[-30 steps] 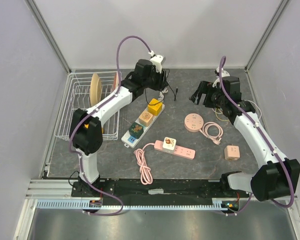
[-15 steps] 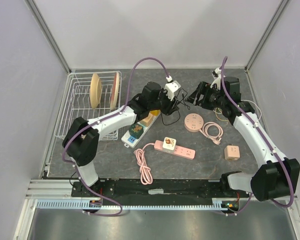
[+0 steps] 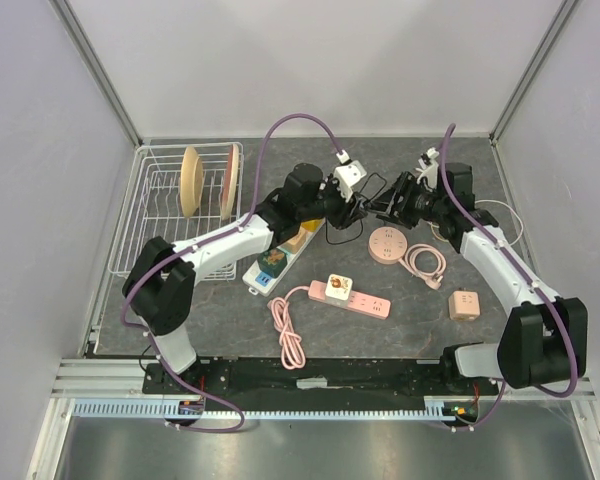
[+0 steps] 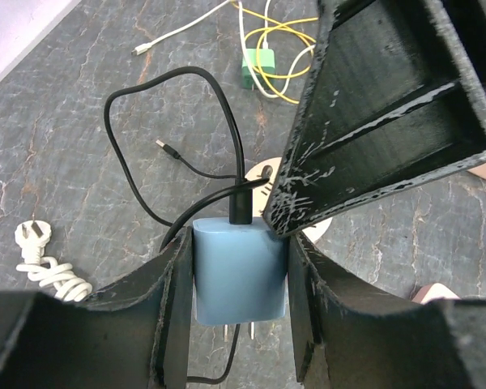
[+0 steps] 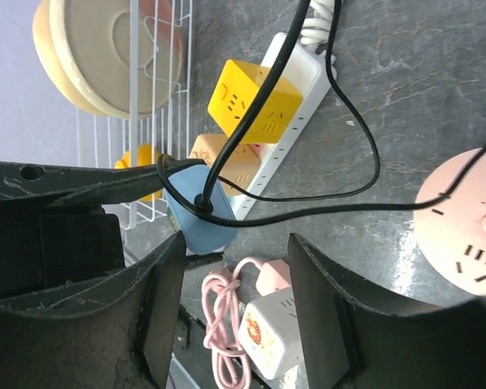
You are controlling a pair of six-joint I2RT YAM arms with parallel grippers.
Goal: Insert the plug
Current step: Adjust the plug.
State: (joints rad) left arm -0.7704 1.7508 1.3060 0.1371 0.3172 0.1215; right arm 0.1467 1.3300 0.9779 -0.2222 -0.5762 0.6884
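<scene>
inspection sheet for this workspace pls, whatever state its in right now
surface: dark stone-pattern mat, flat, no spills seen
job's things: blue charger, prongs bare, not plugged in; round pink power strip on the mat, sockets free
clutter: white power strip carrying cube adapters; pink power strip with one white adapter; pink cube adapter; dish rack with plates
grippers: left gripper, jaws shut on the charger; right gripper, jaws open, close to the charger
cables: black usb cable plugged into the charger, looping loose; yellow cable in a tangle; pink cord coiled
surroundings: pale walls; nothing else seen
</scene>
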